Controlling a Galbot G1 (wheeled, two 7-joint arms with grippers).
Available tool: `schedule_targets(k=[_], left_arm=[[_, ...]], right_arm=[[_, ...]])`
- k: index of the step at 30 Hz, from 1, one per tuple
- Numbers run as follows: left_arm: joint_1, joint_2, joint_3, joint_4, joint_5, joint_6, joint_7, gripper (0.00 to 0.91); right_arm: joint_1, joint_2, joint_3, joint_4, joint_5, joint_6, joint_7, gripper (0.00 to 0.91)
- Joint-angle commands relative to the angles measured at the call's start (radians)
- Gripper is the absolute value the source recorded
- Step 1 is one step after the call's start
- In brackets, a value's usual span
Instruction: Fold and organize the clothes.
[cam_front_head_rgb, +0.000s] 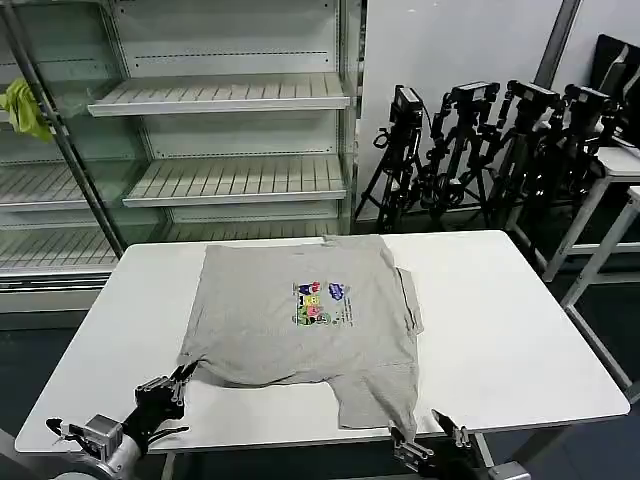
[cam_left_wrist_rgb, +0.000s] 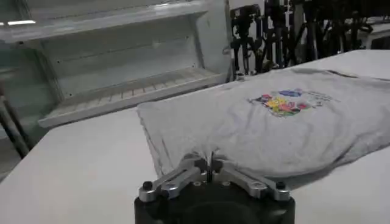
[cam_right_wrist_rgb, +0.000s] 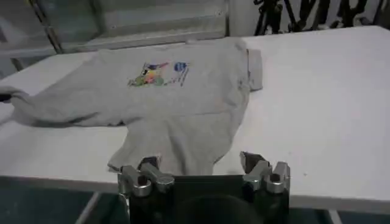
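Note:
One piece of the clothes, a light grey T-shirt (cam_front_head_rgb: 260, 310) with a small multicoloured chest print (cam_front_head_rgb: 318, 303), lies spread on the white table (cam_front_head_rgb: 500, 320). Its near part is a sleeve that reaches the table's front edge. My left gripper (cam_front_head_rgb: 183, 378) is at the shirt's near left corner, shut on a pinch of the fabric (cam_left_wrist_rgb: 210, 159). My right gripper (cam_front_head_rgb: 420, 432) stands open at the front edge, its fingers either side of the sleeve's end (cam_right_wrist_rgb: 183, 152) without touching it. The shirt (cam_right_wrist_rgb: 183, 91) stretches away from it across the table.
Empty white shelves (cam_front_head_rgb: 230, 95) stand behind the table, with a yellow-green rag (cam_front_head_rgb: 25, 105) hanging at their left. Black tripods (cam_front_head_rgb: 480, 140) are parked at the back right, and another white table (cam_front_head_rgb: 625, 165) stands at the far right. The table's right third is bare.

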Motion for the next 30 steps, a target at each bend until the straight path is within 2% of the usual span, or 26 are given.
schedule_targets(k=[1,2,3,4,19,30], left_arm=[[0.001,-0.002,-0.001,0.001,0.004,-0.005,0.001,0.050],[0.001,-0.003,0.000,0.001,0.005,-0.006,0.000,0.050],[0.001,-0.003,0.000,0.002,0.005,-0.006,0.001,0.050],[0.001,-0.004,0.000,0.001,0.006,-0.008,0.001,0.050],[-0.013,-0.009,0.001,0.020,0.007,-0.027,0.001,0.050],[-0.039,0.002,0.017,0.036,0.012,-0.029,0.001,0.050]], right_arm=[[0.018,0.004,-0.035,-0.028,-0.011,0.005,-0.002,0.212],[0.017,0.005,-0.035,-0.028,-0.013,0.007,-0.004,0.141],[0.015,0.005,-0.035,-0.028,-0.016,0.010,-0.005,0.030],[0.011,0.005,-0.034,-0.027,-0.020,0.011,-0.007,0.000],[-0.028,-0.002,0.007,-0.006,-0.049,0.040,-0.026,0.000],[-0.048,-0.029,0.080,0.050,-0.022,0.044,-0.028,0.000]])
